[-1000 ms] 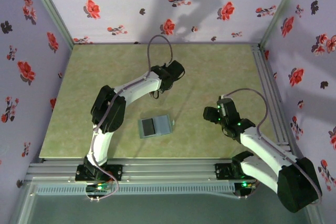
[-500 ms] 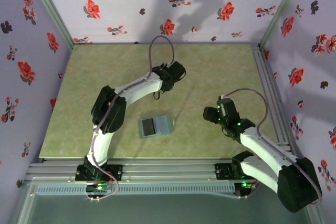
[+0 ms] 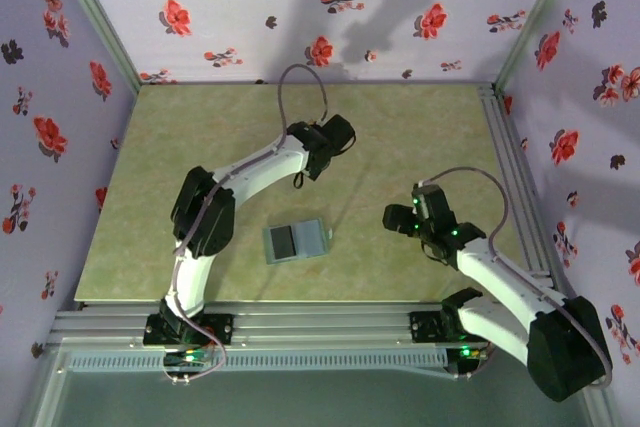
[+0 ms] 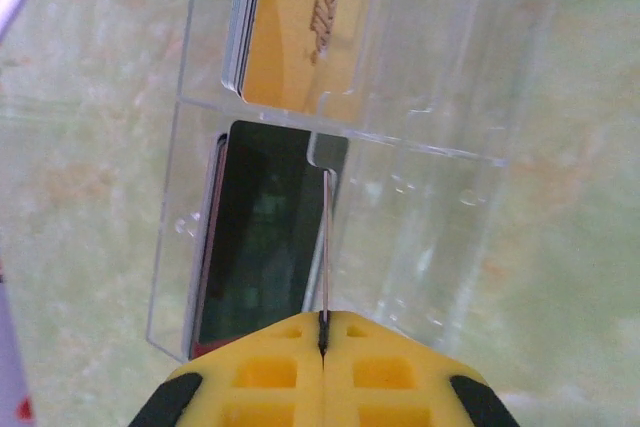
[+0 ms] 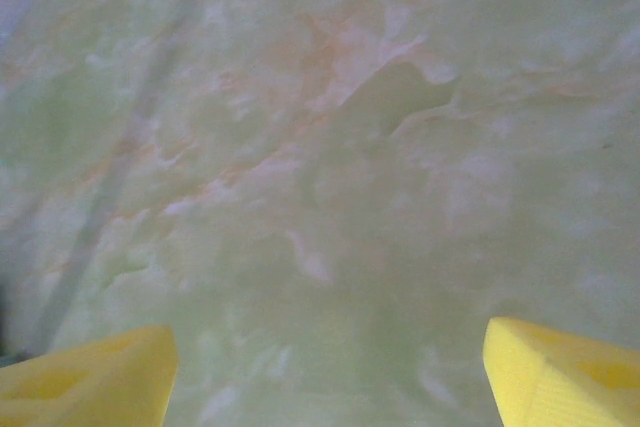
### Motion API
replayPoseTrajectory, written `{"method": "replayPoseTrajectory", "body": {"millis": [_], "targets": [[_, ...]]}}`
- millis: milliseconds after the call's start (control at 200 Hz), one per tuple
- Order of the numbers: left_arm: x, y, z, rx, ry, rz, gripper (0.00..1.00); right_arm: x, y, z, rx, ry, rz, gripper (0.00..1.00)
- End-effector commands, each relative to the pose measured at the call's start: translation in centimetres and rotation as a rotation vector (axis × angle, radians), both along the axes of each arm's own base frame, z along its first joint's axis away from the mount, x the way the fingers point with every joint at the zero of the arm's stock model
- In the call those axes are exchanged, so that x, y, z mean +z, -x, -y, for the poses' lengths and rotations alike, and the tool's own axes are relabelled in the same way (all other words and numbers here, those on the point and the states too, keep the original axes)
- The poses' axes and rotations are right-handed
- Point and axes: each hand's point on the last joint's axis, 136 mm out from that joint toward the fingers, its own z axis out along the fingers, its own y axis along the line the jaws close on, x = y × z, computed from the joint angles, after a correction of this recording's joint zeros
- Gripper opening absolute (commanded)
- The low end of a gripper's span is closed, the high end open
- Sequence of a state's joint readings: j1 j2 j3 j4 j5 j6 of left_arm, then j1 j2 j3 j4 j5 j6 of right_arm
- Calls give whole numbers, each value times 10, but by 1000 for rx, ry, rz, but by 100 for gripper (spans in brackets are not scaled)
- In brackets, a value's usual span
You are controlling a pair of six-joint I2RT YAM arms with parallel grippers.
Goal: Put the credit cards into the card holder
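The left pincer [image 4: 322, 332], of yellow ribbed plastic, was clamped shut on a thin flat card [image 4: 326, 247]. We saw that card edge-on as a fine line and could not tell its colour. It stood in the nearer bay of a clear plastic sorting tray [image 4: 440, 197], just beside a flat black card [image 4: 260, 237] lying over a red card [image 4: 215, 345]. A yellow card [image 4: 300, 27] lay in the farther bay.

We judged the lift should go straight up, clear of the tray wall and without dragging the black card. The tray was the slate grey-teal folding card holder [image 3: 295, 240], which lay open on the pale green table [image 3: 180, 147].

The right pincer [image 5: 320, 367] hung with its jaws wide apart over bare table.

We counted two pincers, one holder with two bays, and at least four cards. The yellow pile's layered edge hinted at more.
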State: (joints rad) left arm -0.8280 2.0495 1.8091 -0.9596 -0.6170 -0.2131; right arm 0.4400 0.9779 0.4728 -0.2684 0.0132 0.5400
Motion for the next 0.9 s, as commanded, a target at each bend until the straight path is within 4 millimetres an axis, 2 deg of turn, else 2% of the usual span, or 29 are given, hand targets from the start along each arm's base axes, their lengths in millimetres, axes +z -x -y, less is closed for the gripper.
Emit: {"method": "replayPoseTrajectory", "body": {"millis": [0,155,245,300,375,485,550,580,645,765,900], "targets": [[44,26,16,22,244,-25,0,24,3,-26,38,-161,-41,82],[77,50,37,-48,505,-58,0,57,4,-40,50,-288,0,81],[92,68,41,-74,641,-87,0,79,5,-50,77,-367,43,81],[96,78,40,-69,722,-107,0,90,7,-57,100,-403,63,81],[98,94,46,-99,899,-181,0,94,9,-64,114,-415,61,79],[114,113,53,-142,1225,-283,0,112,22,-96,281,-506,90,78],[123,120,53,-157,1355,-311,0,127,28,-111,332,-586,103,78],[126,123,54,-165,1400,-327,0,133,29,-115,323,-623,95,75],[138,135,60,-223,1496,-381,0,146,28,-122,268,-701,33,61],[157,150,70,-273,1682,-497,0,182,27,-142,277,-831,43,63],[169,157,72,-276,1791,-563,0,201,22,-140,246,-955,115,61]]}}
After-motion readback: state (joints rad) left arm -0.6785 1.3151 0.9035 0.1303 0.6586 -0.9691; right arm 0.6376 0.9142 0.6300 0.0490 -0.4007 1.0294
